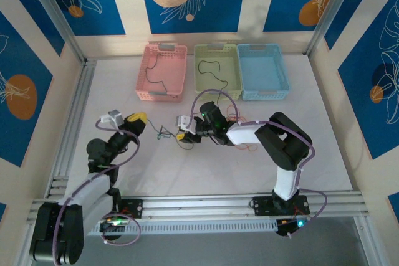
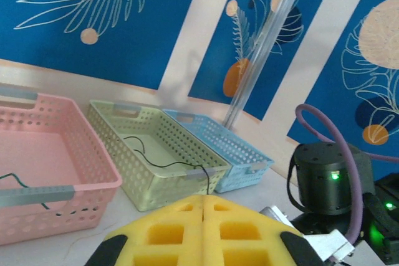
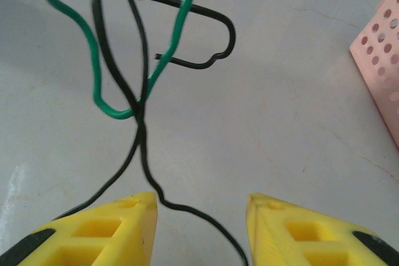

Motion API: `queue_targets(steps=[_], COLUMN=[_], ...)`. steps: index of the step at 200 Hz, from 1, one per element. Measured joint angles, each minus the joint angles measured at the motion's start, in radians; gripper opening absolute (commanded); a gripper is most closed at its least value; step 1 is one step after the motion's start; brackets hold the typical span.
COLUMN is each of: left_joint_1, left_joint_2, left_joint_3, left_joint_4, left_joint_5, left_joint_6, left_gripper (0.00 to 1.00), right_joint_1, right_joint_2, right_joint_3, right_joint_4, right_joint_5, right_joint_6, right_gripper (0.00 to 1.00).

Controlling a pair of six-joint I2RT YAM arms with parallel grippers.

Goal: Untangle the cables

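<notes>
On the table point(image 1: 249, 172), two cables point(image 1: 154, 79) lie in baskets point(image 1: 142, 79), a knot point(image 3: 138, 99) waits; left gripper point(image 2: 204, 228) shut, grip unclear, right gripper point(image 3: 202, 228) half-open, empty

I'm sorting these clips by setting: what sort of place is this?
Probably a robot test cell in a lab, not a home: a white table edged with aluminium rails, blue leaf-print panels walling it in, and a row of three plastic baskets.
</notes>
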Motion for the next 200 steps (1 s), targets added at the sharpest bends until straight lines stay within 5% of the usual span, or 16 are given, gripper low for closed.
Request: queue_targets(steps=[142, 173, 200], left_joint_1=[-0.027, -0.037, -0.039], left_joint_2=[-0.003, -0.003, -0.003], left_joint_3=[0.005, 0.007, 0.011], left_joint_4=[-0.038, -0.027, -0.02], left_joint_5=[0.019, 0.031, 0.037], left_joint_6=[0.0, -0.002, -0.008], left_gripper=[0.0, 0.0, 0.0], right_joint_1=[0.064, 0.064, 0.064], right_joint_2=[0.018, 0.033, 0.034], right_joint_3=[0.013, 0.013, 0.013], right_joint_4=[-0.084, -0.072, -0.052], right_joint_5=[-0.049, -0.026, -0.01], right_joint_6=[-0.077, -0.08, -0.082], right_gripper=[0.38, 0.27, 0.02])
